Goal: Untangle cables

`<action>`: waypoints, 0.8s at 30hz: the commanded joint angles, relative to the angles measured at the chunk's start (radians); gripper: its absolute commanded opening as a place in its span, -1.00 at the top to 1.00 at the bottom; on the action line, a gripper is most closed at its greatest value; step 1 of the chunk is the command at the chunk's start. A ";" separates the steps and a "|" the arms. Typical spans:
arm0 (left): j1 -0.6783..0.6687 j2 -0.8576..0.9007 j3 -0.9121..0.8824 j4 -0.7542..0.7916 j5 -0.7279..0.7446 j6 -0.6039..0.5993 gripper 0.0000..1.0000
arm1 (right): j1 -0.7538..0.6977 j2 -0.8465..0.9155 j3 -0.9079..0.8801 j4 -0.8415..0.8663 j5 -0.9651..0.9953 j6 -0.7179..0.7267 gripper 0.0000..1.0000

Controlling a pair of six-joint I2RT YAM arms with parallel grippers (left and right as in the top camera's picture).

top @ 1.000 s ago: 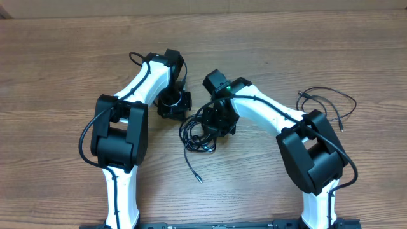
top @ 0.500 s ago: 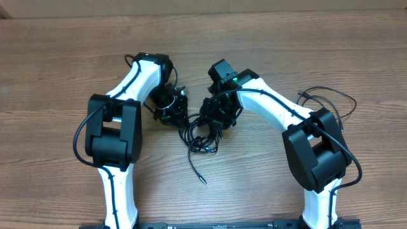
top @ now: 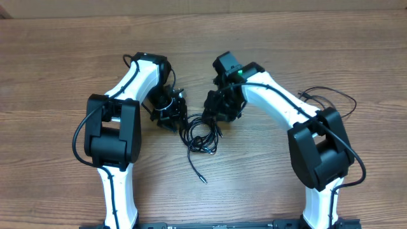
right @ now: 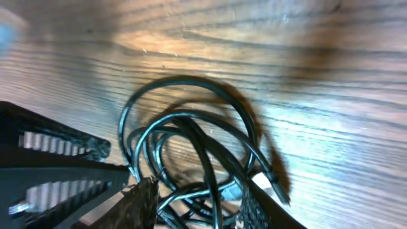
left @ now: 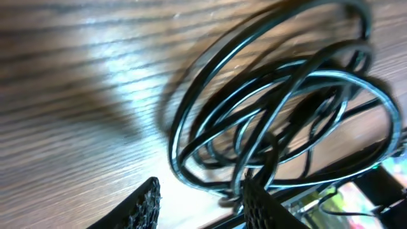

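Note:
The cables [top: 200,135] are thin black cords coiled in a loose bundle at mid-table, with one tail ending in a small plug [top: 202,180] nearer the front. My left gripper [top: 172,114] is at the bundle's upper left. In the left wrist view it [left: 203,205] is open, and the loops [left: 280,108] lie just ahead, one strand against the right finger. My right gripper [top: 219,109] is at the bundle's upper right. In the right wrist view it [right: 198,207] is open, with several strands of the coil [right: 191,140] running between the fingers.
A separate thin black cable [top: 327,102] lies in loose loops at the right of the wooden table [top: 57,76], beside the right arm's elbow. Both white arms bend in toward the middle, close together.
My left gripper has swung down and in to the bundle's left edge. My right gripper has drawn back toward the far side, and the bundle has spread a little between the two.

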 commanded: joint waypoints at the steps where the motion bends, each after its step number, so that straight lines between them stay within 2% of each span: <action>1: 0.004 -0.016 -0.002 -0.010 -0.081 -0.005 0.14 | -0.018 -0.038 0.068 -0.030 0.016 -0.023 0.15; 5: 0.014 -0.016 0.005 -0.011 -0.053 -0.005 0.17 | -0.018 -0.038 0.074 -0.084 -0.024 -0.023 0.16; 7: 0.014 -0.016 0.008 -0.010 0.020 0.053 0.17 | -0.008 -0.038 0.071 -0.124 -0.064 -0.023 0.26; 10: 0.014 -0.016 0.008 0.000 0.097 0.097 0.13 | 0.011 -0.038 0.065 -0.148 -0.109 -0.007 0.57; 13: 0.013 -0.016 0.008 0.018 0.097 0.097 0.10 | 0.040 -0.038 0.053 -0.146 -0.111 0.072 0.67; 20: 0.002 -0.016 0.007 0.076 0.074 0.076 0.07 | 0.114 -0.037 0.045 -0.124 -0.098 0.257 0.62; 24: -0.016 -0.016 0.006 0.114 -0.004 0.000 0.16 | 0.150 -0.031 0.045 -0.121 -0.030 0.351 0.42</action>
